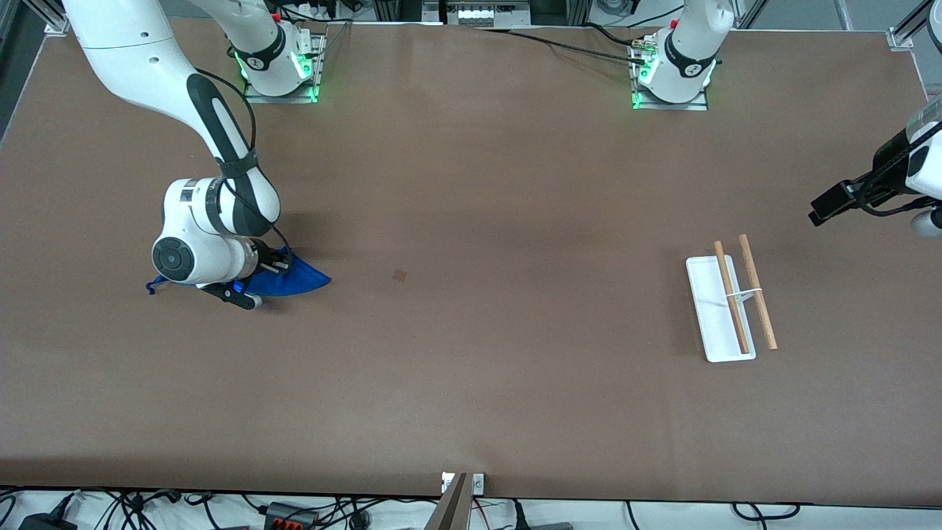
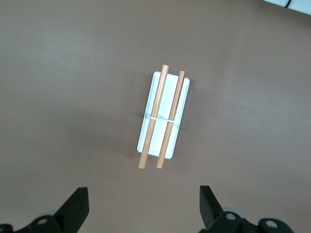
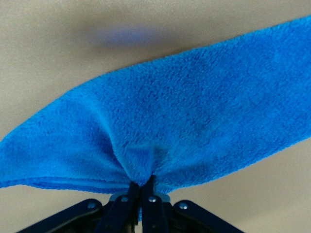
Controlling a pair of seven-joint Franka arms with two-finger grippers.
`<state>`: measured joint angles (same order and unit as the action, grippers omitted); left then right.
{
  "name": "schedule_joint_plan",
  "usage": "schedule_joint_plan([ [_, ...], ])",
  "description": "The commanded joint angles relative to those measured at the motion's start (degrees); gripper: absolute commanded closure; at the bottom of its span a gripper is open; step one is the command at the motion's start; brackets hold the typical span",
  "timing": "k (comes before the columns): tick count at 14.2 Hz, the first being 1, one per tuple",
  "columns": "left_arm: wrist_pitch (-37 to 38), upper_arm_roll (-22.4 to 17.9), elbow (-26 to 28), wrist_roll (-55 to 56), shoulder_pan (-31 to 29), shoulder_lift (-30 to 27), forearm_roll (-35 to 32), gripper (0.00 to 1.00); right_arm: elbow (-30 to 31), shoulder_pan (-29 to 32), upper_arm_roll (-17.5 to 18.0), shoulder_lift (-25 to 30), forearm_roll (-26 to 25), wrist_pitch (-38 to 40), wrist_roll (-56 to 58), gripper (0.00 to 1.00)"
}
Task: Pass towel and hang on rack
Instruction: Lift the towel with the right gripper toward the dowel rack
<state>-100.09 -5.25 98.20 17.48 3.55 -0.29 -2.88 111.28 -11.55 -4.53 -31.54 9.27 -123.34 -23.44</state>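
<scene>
The blue towel (image 1: pixel 300 278) is at the right arm's end of the table, and its loop (image 1: pixel 152 285) sticks out past the wrist. My right gripper (image 1: pixel 257 281) is shut on the towel and holds it low at the table. In the right wrist view the fingers (image 3: pixel 144 189) pinch a bunched fold of the towel (image 3: pixel 194 111). The rack (image 1: pixel 710 309) stands toward the left arm's end, with two wooden rods (image 1: pixel 758 291) over its white base. My left gripper (image 1: pixel 824 206) waits up in the air beside the rack, open and empty. In the left wrist view the left gripper (image 2: pixel 143 196) is some way from the rack (image 2: pixel 163 116).
A small dark mark (image 1: pixel 399 275) is on the brown table between towel and rack. The two arm bases (image 1: pixel 283 66) (image 1: pixel 673 73) stand along the table edge farthest from the camera. A metal bracket (image 1: pixel 462 486) and cables lie at the nearest edge.
</scene>
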Motion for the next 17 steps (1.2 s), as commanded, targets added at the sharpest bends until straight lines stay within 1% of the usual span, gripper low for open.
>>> schedule_joint_plan([
  [1,1.3,0.24,-2.31,0.27,-0.3,1.17,0.77,0.0,0.08,-0.22,0.22,0.95,1.1,0.99,1.12,1.0],
  [2,1.3,0.24,-2.23,0.27,-0.3,1.25,0.77,0.0,-0.61,-0.23,0.22,1.21,1.1,1.87,1.55,1.0],
  [4,1.3,0.24,-2.31,0.27,-0.3,1.25,0.77,0.0,-4.82,-0.31,0.22,1.91,1.01,7.29,2.26,1.0],
  [6,1.3,0.24,-2.31,0.27,-0.3,1.25,0.77,0.0,-11.92,-0.66,0.4,2.09,1.01,15.63,3.49,1.0],
  [7,1.39,0.24,-2.23,0.27,-0.3,1.25,0.77,0.0,-16.48,-1.36,0.48,2.01,1.1,20.46,3.49,1.0],
  [9,1.65,0.24,-2.14,0.18,-0.39,1.25,0.77,0.0,-24.31,-3.38,1.53,2.0,1.1,26.72,3.49,1.0],
  [11,4.36,0.24,-2.31,-0.43,-0.39,1.25,1.21,0.0,-31.08,-6.1,3.03,2.0,1.19,28.68,3.84,1.0],
  [12,4.73,0.16,-2.4,-0.35,-0.3,1.25,1.12,0.0,-33.38,-7.33,4.17,1.92,1.36,28.68,3.76,1.0],
  [14,4.91,0.24,-2.31,0.27,-0.3,1.6,1.12,0.0,-38.3,-8.74,8.37,1.39,1.27,28.16,2.88,1.0],
  [15,4.91,0.24,-2.31,0.36,-0.3,1.95,1.12,0.0,-39.2,-9.01,10.05,1.3,1.36,27.46,1.05,1.0],
  [17,4.91,0.24,-2.4,0.36,-0.04,2.13,1.04,0.0,-41.13,-9.98,13.13,1.3,3.98,22.47,-1.68,1.0],
])
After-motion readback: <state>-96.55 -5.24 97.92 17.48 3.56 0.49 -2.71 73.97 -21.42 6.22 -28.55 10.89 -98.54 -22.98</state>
